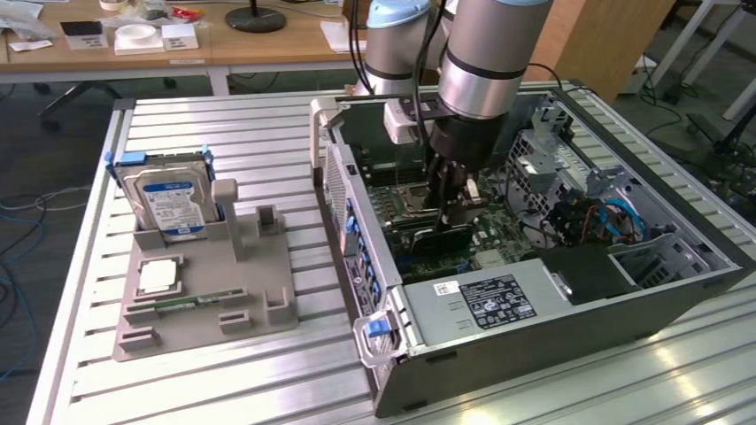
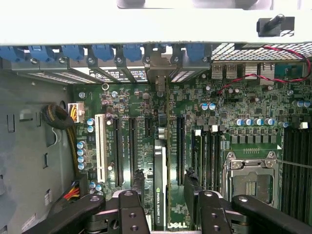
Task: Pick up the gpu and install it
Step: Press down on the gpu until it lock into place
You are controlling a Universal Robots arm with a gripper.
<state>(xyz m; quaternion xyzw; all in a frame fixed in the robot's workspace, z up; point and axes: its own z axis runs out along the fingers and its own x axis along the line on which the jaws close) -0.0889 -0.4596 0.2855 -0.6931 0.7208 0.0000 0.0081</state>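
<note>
A ribbed metal worktable (image 1: 236, 372) carries an open computer case (image 1: 590, 310) on the exterior view's right and a grey parts holder (image 1: 201, 301) on its left, with wooden desks behind. The gpu (image 2: 160, 187) stands on edge over the motherboard (image 2: 243, 105), seen edge-on as a thin card lined up with a long expansion slot, its far end reaching toward the blue-clipped rear brackets (image 2: 102, 52). Whether it is fully seated I cannot tell from this angle. The gripper (image 2: 165, 197) straddles the card, jaws set wide, one finger on either side of it; the fingers stand clear of its faces, with a visible gap on each side. In the exterior view the arm (image 1: 484, 62) reaches straight down into the case. The card looks light and stiff but fragile: best held by its flat faces near the top edge, clear of the contacts, and pressed squarely. The holder still keeps a hard drive (image 1: 169, 202) and a memory stick (image 1: 189, 303).
</note>
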